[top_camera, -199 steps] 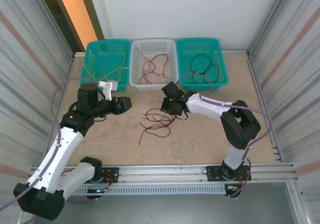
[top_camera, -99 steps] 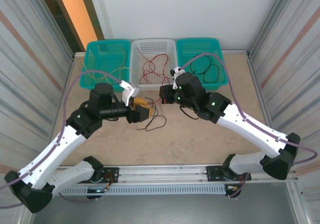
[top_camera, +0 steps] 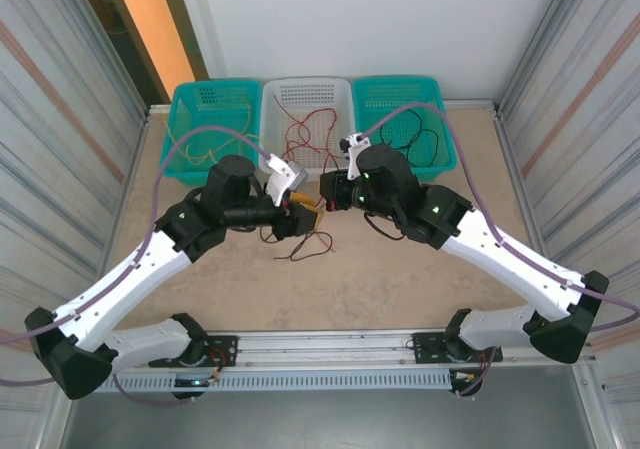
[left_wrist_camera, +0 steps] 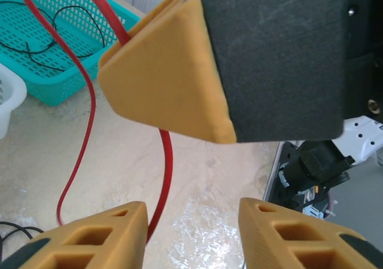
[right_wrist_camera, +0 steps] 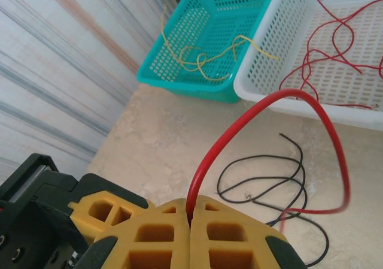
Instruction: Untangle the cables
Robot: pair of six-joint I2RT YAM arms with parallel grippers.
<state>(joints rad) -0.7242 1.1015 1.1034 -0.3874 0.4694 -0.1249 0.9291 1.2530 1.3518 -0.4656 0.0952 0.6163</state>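
My right gripper is shut on a red cable, which arches up from between its fingertips and drops to the table. In the left wrist view that red cable hangs just beside my left gripper's left finger. The left gripper is open, close under the right gripper's yellow finger. A black cable lies looped on the table below, with loose strands under both grippers.
Three baskets stand at the back: a teal one with yellow cables, a white one with red cables, and a teal one with black cables. Corrugated walls close in both sides.
The right gripper has lifted off the table pile with the red cable. The left gripper has swung right and now sits against the right gripper.
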